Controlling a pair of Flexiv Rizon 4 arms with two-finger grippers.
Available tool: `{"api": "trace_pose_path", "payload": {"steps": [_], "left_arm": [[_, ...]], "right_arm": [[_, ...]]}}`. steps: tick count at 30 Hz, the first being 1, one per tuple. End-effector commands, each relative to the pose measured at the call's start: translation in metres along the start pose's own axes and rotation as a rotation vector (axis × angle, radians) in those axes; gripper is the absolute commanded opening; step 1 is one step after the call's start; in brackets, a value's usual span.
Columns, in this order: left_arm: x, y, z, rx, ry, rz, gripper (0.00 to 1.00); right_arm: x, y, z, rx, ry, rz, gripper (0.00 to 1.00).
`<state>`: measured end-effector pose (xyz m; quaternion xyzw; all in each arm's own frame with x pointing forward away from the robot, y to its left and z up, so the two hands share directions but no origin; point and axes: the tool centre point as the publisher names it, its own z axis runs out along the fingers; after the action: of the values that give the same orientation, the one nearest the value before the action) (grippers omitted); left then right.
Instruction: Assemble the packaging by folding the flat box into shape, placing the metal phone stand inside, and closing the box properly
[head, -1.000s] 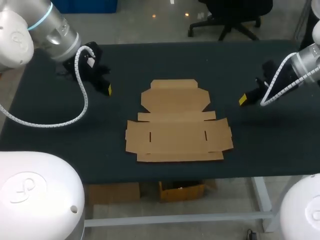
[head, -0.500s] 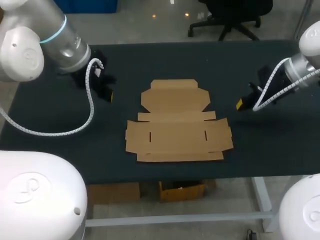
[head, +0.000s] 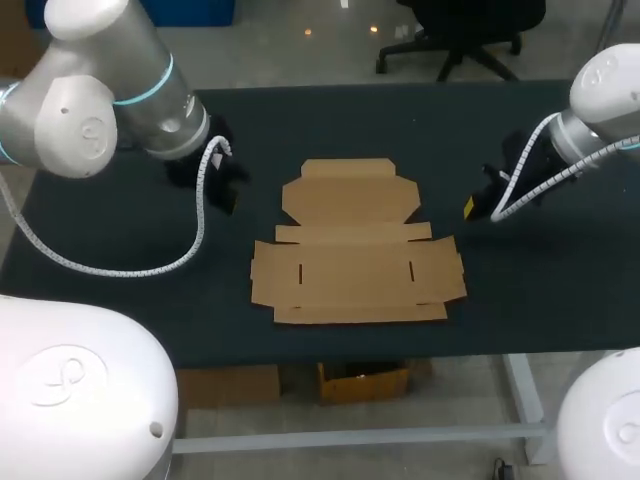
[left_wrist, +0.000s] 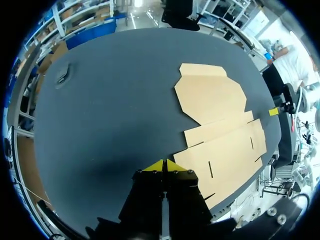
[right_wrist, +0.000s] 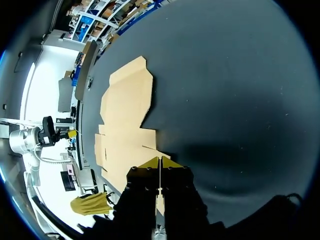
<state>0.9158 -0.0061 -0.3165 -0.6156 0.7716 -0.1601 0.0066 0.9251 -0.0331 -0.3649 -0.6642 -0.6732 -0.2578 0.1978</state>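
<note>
A flat, unfolded brown cardboard box (head: 355, 245) lies in the middle of the dark table (head: 120, 290). My left gripper (head: 230, 200) hangs shut and empty to the left of the box's upper flap. In the left wrist view the gripper (left_wrist: 163, 164) has its yellow tips pressed together, with the cardboard box (left_wrist: 225, 135) just ahead and beside it. My right gripper (head: 468, 207) is shut and empty to the right of the box. From the right wrist its gripper (right_wrist: 160, 160) shows closed tips, the flat box (right_wrist: 125, 120) lying beyond them. The metal phone stand is in view.
The small metal phone stand sits on the table surface far from the box in the left wrist view. Bare table lies on both sides of the box and along the front edge (head: 350, 350).
Both arms have moved inward toward the box: the left gripper to the right, the right gripper to the left. The box has stayed where it was.
</note>
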Motion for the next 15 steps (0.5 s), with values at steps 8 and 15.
{"api": "trace_pose_path", "payload": {"steps": [8,15], "left_arm": [[-0.001,-0.003,0.009,-0.010,0.014,0.004,0.00],[-0.001,-0.003,0.009,-0.010,0.014,0.004,0.00]], "right_arm": [[-0.009,0.008,0.002,0.015,0.036,0.022,0.00],[0.004,0.004,0.005,0.036,0.029,0.046,0.00]]}}
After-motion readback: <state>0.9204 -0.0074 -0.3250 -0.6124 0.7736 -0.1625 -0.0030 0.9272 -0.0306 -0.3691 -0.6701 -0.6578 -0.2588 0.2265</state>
